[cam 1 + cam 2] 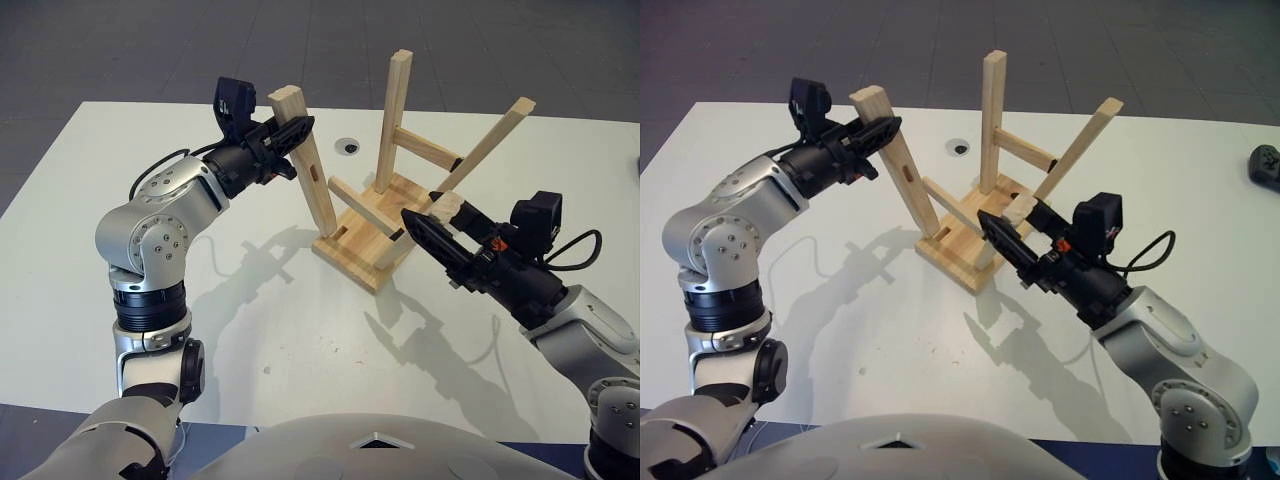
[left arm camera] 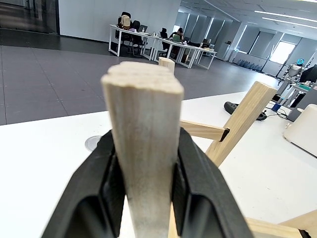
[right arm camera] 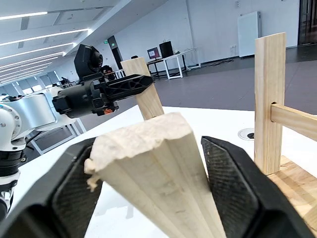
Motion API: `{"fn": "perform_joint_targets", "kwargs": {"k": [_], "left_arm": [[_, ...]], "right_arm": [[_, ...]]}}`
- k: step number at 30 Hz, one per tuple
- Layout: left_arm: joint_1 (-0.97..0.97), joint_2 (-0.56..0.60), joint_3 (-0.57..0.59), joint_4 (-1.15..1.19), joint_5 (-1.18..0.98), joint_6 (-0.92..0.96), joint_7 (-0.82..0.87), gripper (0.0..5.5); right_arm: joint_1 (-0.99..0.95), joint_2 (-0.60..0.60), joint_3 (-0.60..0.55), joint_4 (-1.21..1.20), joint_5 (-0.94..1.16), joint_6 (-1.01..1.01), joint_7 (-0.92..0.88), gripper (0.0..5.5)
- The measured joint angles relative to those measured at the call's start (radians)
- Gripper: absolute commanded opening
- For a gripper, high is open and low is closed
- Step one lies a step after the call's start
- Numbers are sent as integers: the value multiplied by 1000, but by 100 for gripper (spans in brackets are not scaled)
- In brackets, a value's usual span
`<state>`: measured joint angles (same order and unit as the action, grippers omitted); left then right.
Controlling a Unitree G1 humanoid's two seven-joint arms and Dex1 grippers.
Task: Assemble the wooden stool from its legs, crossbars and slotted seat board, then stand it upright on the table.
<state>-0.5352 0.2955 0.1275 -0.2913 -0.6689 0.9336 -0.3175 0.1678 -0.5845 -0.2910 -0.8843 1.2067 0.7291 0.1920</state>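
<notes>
Dark office floor lay behind the white worktop (image 1: 250, 340). The left gripper (image 1: 298, 148) was clamped just under the top of the left leg (image 1: 320, 195), whose long axis leaned up and outward from the seat board (image 1: 362, 265). The right gripper (image 1: 432, 212) was closing on the upper end of the near leg (image 3: 163, 163). Between the grippers, the stool sat inverted, one crossbar (image 1: 425, 148) joining the rear legs (image 1: 397, 110), the other reaching from the near leg towards the left leg. Each arm was nearest its own leg, and squaring both seemed due next.

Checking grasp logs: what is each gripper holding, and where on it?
Left gripper: shut near the upper end of the left stool leg. Right gripper: closing on the upper end of the near-right leg.
</notes>
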Motion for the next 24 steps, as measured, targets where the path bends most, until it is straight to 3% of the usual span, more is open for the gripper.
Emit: {"fn": "perform_joint_targets", "kwargs": {"k": [6,14,24], "left_arm": [[-1,-4,-12,3,1,-13,-1,104],[-3,-37,-32,-8,7,-11,35,104],[19,21,-117,-80,73,-56,8,104]], "right_arm": [[-9,-40,-7,11,-13,-22,5,255],[-39,-18,82,0,-120,-72,-38,242],[-14,-19,116,-2,-187,-115,-5,236]]}}
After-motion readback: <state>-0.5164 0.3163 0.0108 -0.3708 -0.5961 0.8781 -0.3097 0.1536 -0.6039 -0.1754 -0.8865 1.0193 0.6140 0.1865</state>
